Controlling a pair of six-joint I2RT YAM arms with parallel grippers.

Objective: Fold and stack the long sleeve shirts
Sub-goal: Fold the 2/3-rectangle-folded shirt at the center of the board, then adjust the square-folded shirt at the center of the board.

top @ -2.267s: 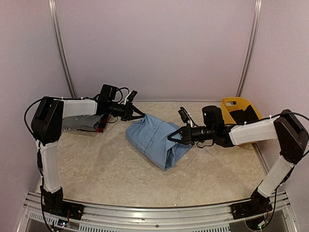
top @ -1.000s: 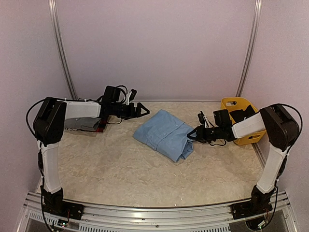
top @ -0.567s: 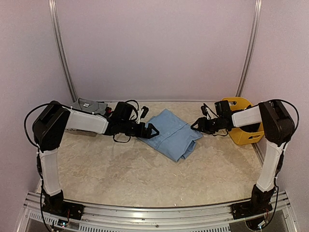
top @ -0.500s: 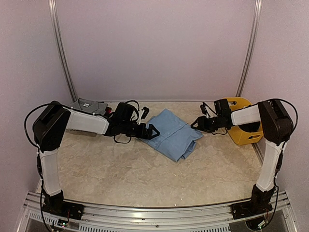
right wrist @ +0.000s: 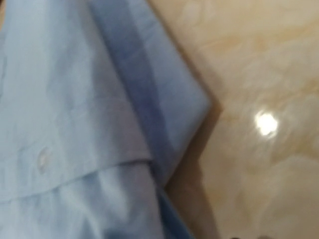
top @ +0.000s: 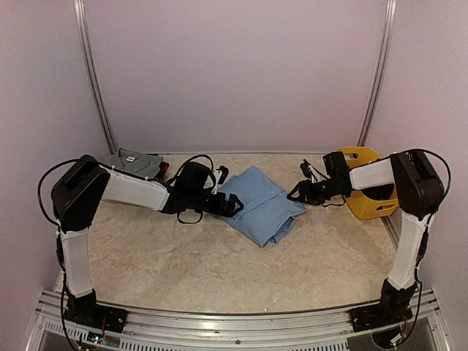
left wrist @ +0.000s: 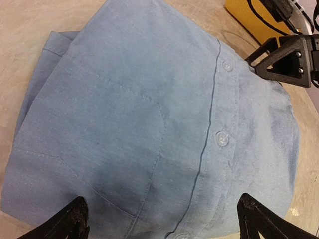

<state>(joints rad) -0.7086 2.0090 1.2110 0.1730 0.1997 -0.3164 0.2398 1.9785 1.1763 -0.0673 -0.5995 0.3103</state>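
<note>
Take the light blue shirt [top: 262,212] as the thing in hand: folded to a flat packet, resting toward the rear middle of the worktop [top: 219,270], set cornerwise to its edges. See the left pincer [top: 232,205] right at the packet's left edge, spread wide, fingertips [left wrist: 75,219] low on either side of the cloth's near border, pinching nothing; by its wrist view, button strip running away from it across the packet. Cannot tell the state of the right pincer [top: 295,194]: just beside the packet's right corner, perhaps barely touching, with the yellow basket [top: 374,206] behind it at the right edge. Look to the rear left corner for the grey shirt [top: 135,159], folded, white neck label up, well apart from the blue one. Judging by that, expect the blue packet to go leftward and back onto the grey one; reckon the left arm the nearer to both, with the cloth lying straight ahead of its fingers, so needing only to close on that left border
</note>
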